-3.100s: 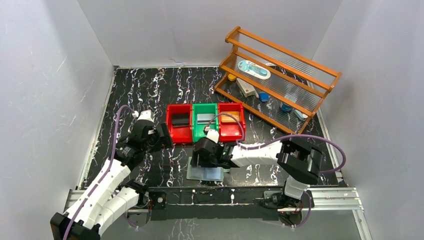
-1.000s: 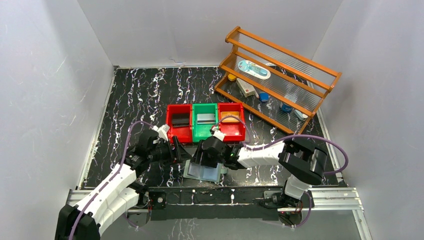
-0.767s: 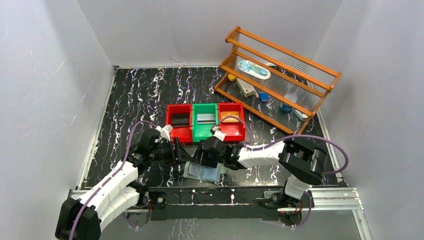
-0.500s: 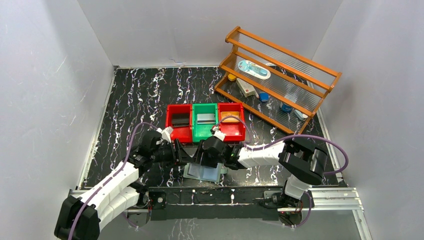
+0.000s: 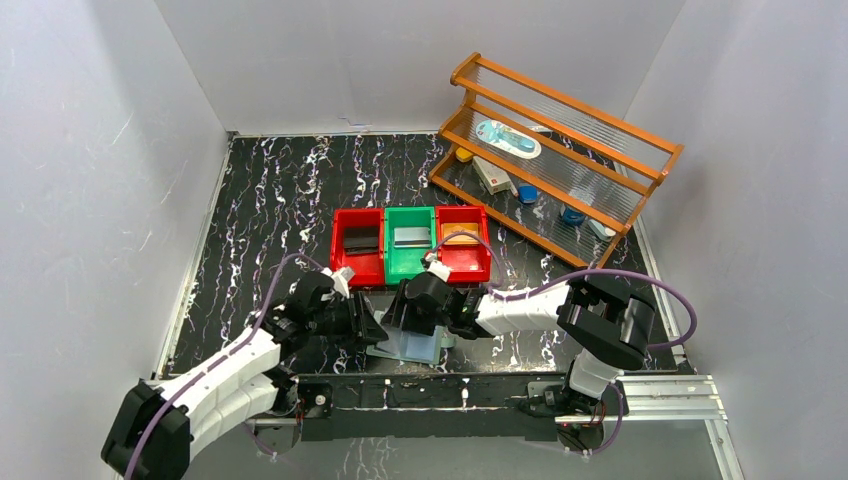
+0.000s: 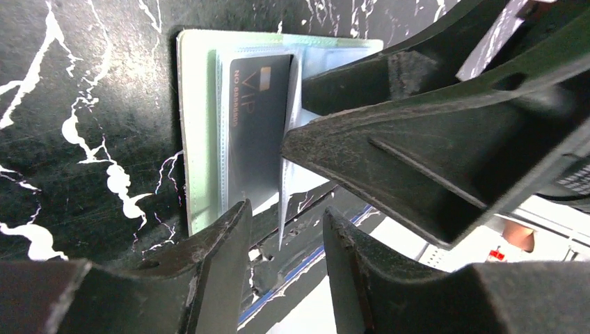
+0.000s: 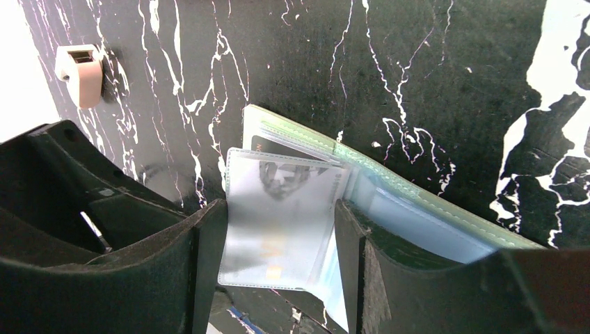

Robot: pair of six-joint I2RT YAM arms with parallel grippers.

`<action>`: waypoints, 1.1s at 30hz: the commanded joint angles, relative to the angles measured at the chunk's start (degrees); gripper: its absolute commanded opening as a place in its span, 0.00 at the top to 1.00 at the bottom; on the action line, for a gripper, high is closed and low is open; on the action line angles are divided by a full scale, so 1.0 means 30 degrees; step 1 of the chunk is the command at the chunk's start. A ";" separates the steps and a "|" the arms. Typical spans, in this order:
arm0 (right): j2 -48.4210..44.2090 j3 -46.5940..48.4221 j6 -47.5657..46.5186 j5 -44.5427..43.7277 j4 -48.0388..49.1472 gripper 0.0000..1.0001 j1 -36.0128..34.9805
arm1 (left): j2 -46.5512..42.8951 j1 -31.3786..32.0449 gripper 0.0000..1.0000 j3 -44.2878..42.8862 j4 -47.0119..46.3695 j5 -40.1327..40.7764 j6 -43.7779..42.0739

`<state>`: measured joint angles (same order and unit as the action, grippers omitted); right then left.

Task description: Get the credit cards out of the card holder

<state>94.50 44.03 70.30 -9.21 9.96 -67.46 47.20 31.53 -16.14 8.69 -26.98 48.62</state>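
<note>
The sage-green card holder (image 6: 198,132) (image 5: 420,350) (image 7: 417,202) lies open near the table's front edge. A dark card (image 6: 254,125) marked VIP sits in its left sleeve. My right gripper (image 7: 278,243) (image 5: 402,318) stands open over the holder, with a lifted clear sleeve (image 7: 278,216) between its fingers. My left gripper (image 6: 284,221) (image 5: 372,330) is at the holder's near-left edge, jaws apart, with the thin edge of that sleeve (image 6: 282,216) standing between them untouched. Three bins behind hold a dark card (image 5: 360,240), a silvery card (image 5: 410,237) and a tan-gold card (image 5: 461,236).
Two red bins (image 5: 340,262) (image 5: 486,262) flank a green bin (image 5: 410,268) just behind the grippers. A wooden rack (image 5: 560,150) with small items stands at the back right.
My left arm has moved right and forward to the holder's edge, and its jaws have narrowed. The right gripper has stayed on the holder.
</note>
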 commanded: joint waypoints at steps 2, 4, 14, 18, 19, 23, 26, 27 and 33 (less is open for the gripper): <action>0.0939 -0.0673 -0.0026 0.0570 -0.1444 0.35 -0.0073 | 0.1477 0.1195 0.63 -0.0455 -0.1213 -0.0111 -0.0296; 0.0868 -0.0673 -0.0041 0.0564 -0.1444 0.35 -0.0072 | 0.1954 0.1574 0.67 -0.0625 -0.1733 -0.0052 -0.0417; -0.1109 0.0493 -0.1835 0.0610 -0.2211 0.18 0.0432 | 0.3316 0.1935 0.65 -0.1387 -0.4164 -0.1591 -0.1374; -0.2095 0.0763 -0.1925 0.0175 -0.2945 0.09 0.0612 | 0.4400 0.2220 0.64 -0.1875 -0.4933 -0.2206 -0.1563; -0.2387 0.0814 -0.1855 -0.0224 -0.3301 0.08 0.0633 | 0.4589 0.2346 0.64 -0.1972 -0.5007 -0.2224 -0.1625; -0.3767 0.0510 -0.1591 -0.1579 -0.4525 0.03 0.0661 | 0.5031 0.2824 0.63 -0.2190 -0.5533 -0.2227 -0.1619; -0.4989 -0.0153 -0.1277 -0.2056 -0.4594 0.02 0.0688 | 0.5542 0.3113 0.62 -0.2263 -0.6663 -0.2530 -0.1461; -0.5294 -0.0425 -0.1120 -0.2151 -0.4544 0.02 0.0690 | 0.5845 0.3223 0.62 -0.2266 -0.7223 -0.2693 -0.1360; -0.7129 -0.1389 0.0349 -0.3445 -0.6115 0.02 0.0720 | 0.8145 0.4307 0.61 -0.3411 -0.8230 -0.3142 -0.1527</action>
<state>76.66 41.28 67.59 -15.79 -4.51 -65.10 68.86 42.26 -22.26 -11.81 -34.28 44.86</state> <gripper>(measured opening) 0.983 0.384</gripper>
